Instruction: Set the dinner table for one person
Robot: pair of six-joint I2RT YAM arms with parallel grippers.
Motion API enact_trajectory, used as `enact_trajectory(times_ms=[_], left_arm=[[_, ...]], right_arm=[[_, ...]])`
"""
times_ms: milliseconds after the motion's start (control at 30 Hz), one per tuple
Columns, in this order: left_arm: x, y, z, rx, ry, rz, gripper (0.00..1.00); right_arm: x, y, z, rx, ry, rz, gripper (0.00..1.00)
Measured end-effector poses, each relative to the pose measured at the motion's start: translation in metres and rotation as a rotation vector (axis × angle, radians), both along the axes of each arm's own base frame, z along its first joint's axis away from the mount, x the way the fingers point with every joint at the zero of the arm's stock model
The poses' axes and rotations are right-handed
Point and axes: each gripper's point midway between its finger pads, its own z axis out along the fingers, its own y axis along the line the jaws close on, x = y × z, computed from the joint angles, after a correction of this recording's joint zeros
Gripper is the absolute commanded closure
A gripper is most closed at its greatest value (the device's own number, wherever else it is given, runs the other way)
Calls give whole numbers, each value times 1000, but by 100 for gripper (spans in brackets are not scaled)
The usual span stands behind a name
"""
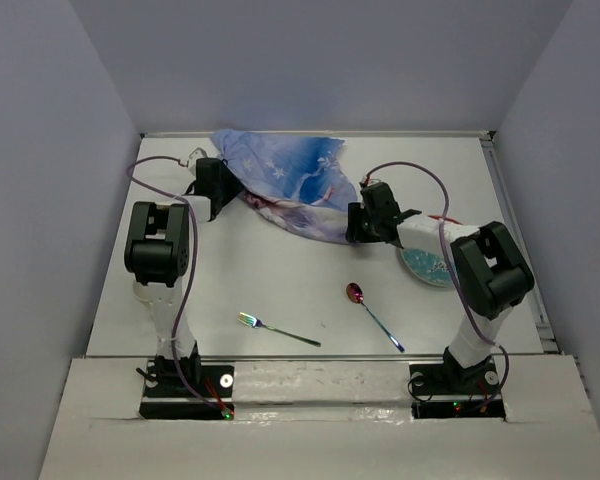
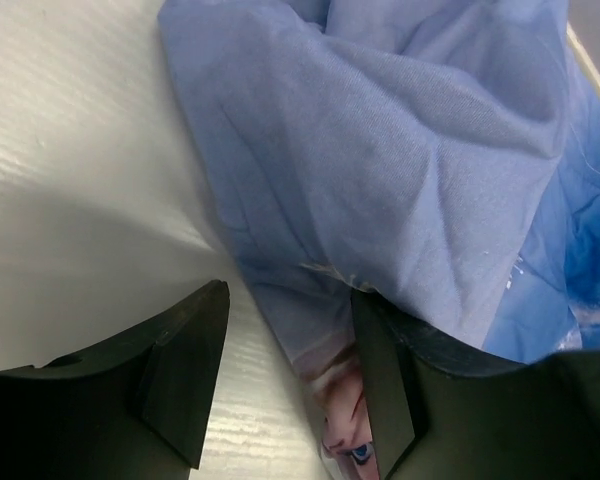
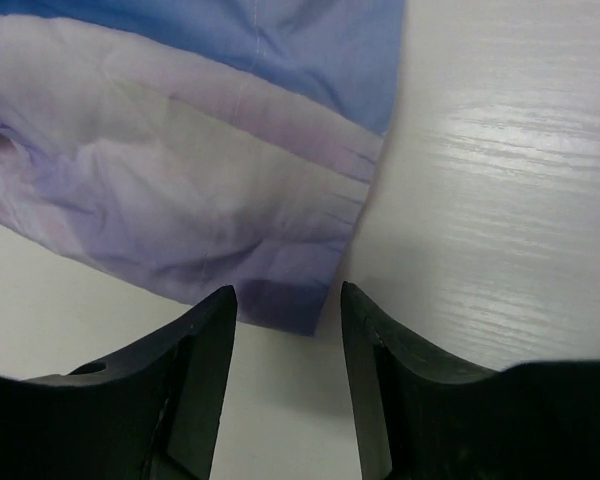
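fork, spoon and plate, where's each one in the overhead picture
fork [image 1: 280, 331], top external view, middle of its handle, tines at the left end.
spoon [image 1: 377, 320], top external view, midway along its handle.
plate [image 1: 424, 267], top external view, on its visible teal surface.

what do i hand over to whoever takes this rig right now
Left tool: open, with the left edge of the crumpled placemat between its fingers, not gripped.
Right tool: open, with the placemat's near right corner just ahead of its fingers, not gripped.
Fork and spoon lie loose on the near part of the dinner table. The plate sits at the right, partly under the right arm.
Done: nothing is laid out, and the placemat is bunched at the far side.
Left: probably spread the placemat flat, then arrange the plate, fork and spoon.
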Motion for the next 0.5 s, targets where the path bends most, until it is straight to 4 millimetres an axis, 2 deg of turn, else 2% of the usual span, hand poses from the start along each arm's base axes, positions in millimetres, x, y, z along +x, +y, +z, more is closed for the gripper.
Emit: enact_trajectory(times_ms=[33, 67, 100, 133, 167, 200, 233, 300, 500], left_arm=[[3, 0, 0, 4, 1, 2, 46], [5, 1, -1, 6, 1, 3, 46], [6, 1, -1, 6, 3, 4, 54], [8, 1, -2, 10, 5, 1, 57], [10, 0, -3, 9, 7, 2, 62], [11, 0, -4, 14, 11, 0, 76], [12, 0, -6, 14, 16, 0, 84], [13, 0, -9, 16, 22, -1, 100], [11, 2, -7, 36, 27, -8, 100]], right_arm=[[0, 1, -2, -1, 5, 4, 59], [0, 1, -4, -2, 9, 6, 63], [-1, 2, -6, 0, 20, 10, 67], [-1, 3, -8, 0, 25, 14, 72], [-1, 4, -10, 1, 31, 18, 83], [-1, 5, -11, 4, 38, 19, 89], [-1, 6, -12, 5, 43, 26, 100], [-1, 9, -11, 14, 43, 33, 100], [4, 14, -3, 34, 32, 40, 100]])
